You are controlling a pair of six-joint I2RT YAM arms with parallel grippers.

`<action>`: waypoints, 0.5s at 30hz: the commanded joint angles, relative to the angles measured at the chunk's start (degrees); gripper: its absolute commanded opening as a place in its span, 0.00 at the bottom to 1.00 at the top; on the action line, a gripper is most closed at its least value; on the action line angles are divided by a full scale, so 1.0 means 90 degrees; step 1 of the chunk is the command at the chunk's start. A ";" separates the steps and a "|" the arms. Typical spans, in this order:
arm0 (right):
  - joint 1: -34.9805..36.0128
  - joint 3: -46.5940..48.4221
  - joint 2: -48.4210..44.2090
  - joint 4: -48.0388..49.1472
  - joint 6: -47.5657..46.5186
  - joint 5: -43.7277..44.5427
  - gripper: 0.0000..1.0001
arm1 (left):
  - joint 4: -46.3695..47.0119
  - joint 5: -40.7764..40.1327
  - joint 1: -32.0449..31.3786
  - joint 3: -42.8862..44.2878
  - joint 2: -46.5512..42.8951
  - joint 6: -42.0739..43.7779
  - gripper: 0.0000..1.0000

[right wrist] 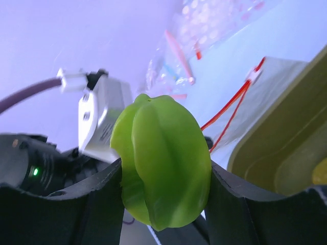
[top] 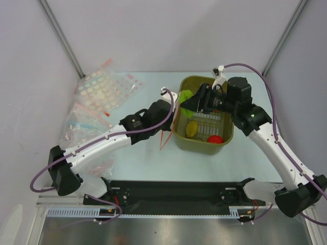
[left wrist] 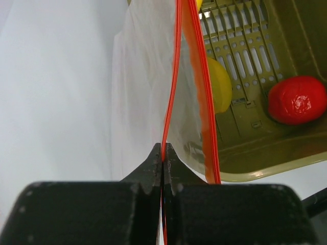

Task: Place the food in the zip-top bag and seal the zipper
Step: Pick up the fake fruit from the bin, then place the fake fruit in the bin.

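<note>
- The left pincer (left wrist: pixel 162 154) is clamped tight on the zipper (left wrist: pixel 171 92). The zip-top bag (left wrist: pixel 138 76) hangs, mouth parted, just beside the left wall of the basket (top: pixel 202 146).
- The right pincer (right wrist: pixel 164 196) grips one green piece (right wrist: pixel 161 153) above the basket's left rim.
- The basket holds one yellow fruit (top: pixel 192 128) and one red fruit (top: pixel 215 139).
- Spare bags (top: pixel 102 92) lie far left on the counter (top: pixel 148 163); their count is unclear.

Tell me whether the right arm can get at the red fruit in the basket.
Probably not yet. The right gripper is shut on the green piece, so its jaws are full. The red fruit lies uncovered in the basket, so the way looks free once that piece is released.
</note>
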 commanded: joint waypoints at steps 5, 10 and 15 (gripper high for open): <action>0.0161 -0.0243 0.0117 0.0218 0.0258 -0.0526 0.14 | 0.0252 0.0396 0.0215 0.0396 -0.0046 -0.0616 0.00; 0.0394 -0.0292 0.0400 0.0276 0.0161 -0.0526 0.14 | 0.0389 0.0562 0.0284 0.0425 -0.0154 -0.0695 0.00; 0.0630 0.0127 0.1024 -0.0483 -0.0169 0.0028 0.13 | 0.0389 0.0533 0.0294 0.0562 -0.0086 -0.0695 0.00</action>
